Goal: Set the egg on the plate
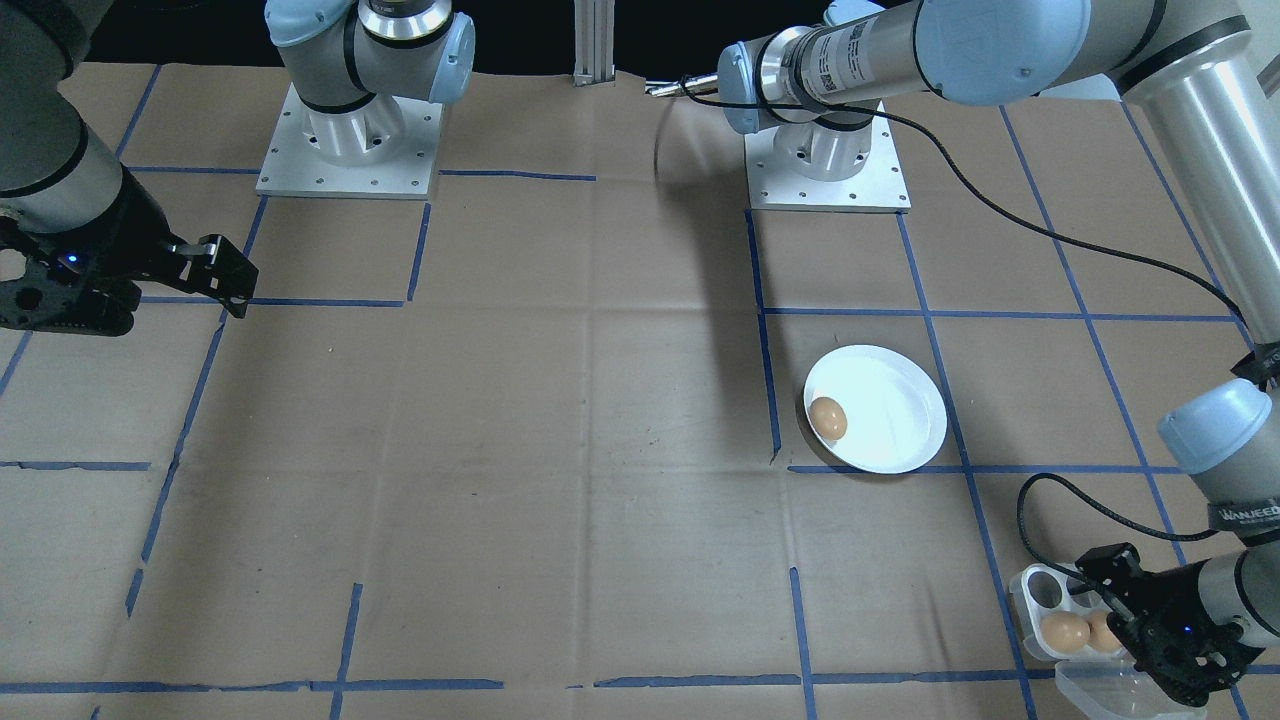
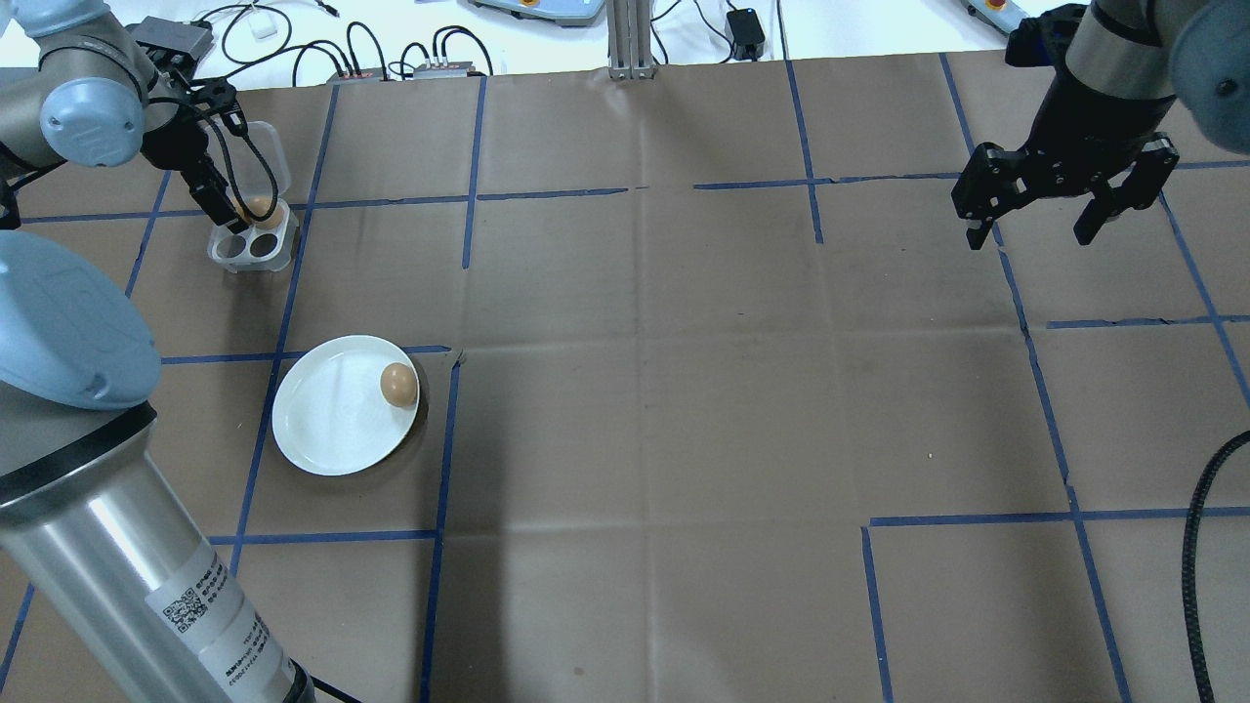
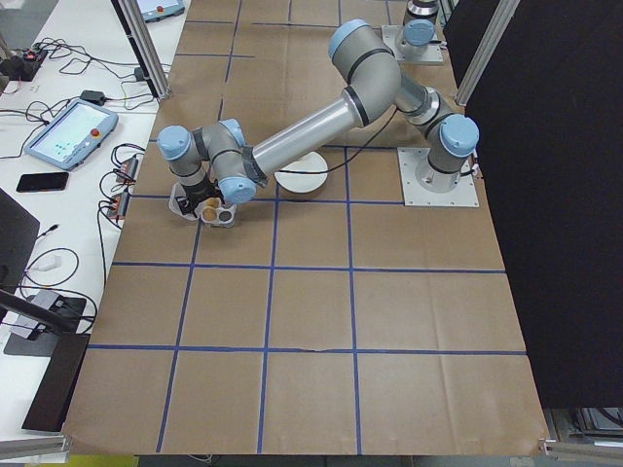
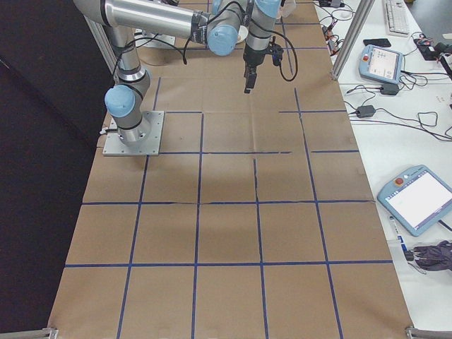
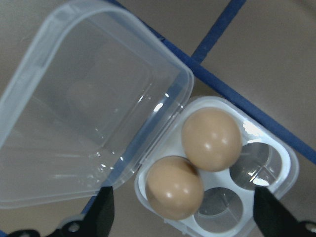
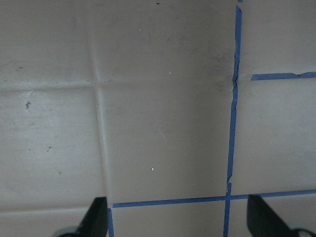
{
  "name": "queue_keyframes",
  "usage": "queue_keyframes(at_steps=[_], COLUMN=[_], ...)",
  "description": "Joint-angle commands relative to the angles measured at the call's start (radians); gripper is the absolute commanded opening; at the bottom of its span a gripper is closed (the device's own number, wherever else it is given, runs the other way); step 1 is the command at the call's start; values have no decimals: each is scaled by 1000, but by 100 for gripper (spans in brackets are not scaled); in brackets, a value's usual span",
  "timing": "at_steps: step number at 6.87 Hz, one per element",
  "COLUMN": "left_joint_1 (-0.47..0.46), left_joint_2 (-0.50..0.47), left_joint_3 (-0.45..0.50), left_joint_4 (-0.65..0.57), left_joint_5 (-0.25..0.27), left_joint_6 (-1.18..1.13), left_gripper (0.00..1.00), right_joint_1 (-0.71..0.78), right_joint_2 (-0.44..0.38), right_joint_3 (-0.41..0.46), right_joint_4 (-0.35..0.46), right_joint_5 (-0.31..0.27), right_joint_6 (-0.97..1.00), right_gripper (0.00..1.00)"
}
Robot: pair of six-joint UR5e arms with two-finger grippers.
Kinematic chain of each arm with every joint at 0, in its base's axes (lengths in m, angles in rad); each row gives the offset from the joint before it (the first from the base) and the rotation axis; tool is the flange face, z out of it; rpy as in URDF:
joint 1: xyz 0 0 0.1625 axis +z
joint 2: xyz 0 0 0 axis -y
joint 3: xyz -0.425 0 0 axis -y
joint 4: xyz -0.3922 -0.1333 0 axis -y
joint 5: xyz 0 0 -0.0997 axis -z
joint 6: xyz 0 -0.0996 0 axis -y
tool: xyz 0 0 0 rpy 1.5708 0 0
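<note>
One egg (image 2: pixel 396 385) lies on the white plate (image 2: pixel 327 425) near its rim; 2 more eggs (image 5: pixel 192 160) sit in the clear 4-cup egg box (image 5: pixel 276 163) beyond the plate, other 2 cups bare. Left gripper (image 5: pixel 180 212) hangs over the box w/ fingers spread, tips showing in wrist view. Right gripper (image 2: pixel 1033 227), far across from the plate, is spread and holds nothing.

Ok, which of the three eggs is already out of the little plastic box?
The egg on the white plate, resting near its rim. The other two eggs sit in cups of the open box, under the left end effector.

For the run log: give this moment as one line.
left pincer open over egg box | two eggs boxed | one egg on plate | right pincer open, idle
</note>
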Motion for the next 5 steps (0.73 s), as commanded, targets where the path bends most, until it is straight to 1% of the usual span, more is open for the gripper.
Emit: queue_keyframes(at_steps=[1,4,5], left_joint_1=[0,0,0], left_joint_2=[-8,-11,-11], left_joint_3=[-3,1,1], left_joint_4=[5,6,6], left_joint_5=[6,7,9], left_joint_6=[2,2,2], left_gripper=[100,99,91], right_joint_1=[0,0,0], right_joint_2=[0,0,0], right_joint_3=[0,0,0], right_joint_4=[0,-2,0], right_joint_5=[0,0,0], right_joint_6=[0,0,0], right_gripper=[100,100,100])
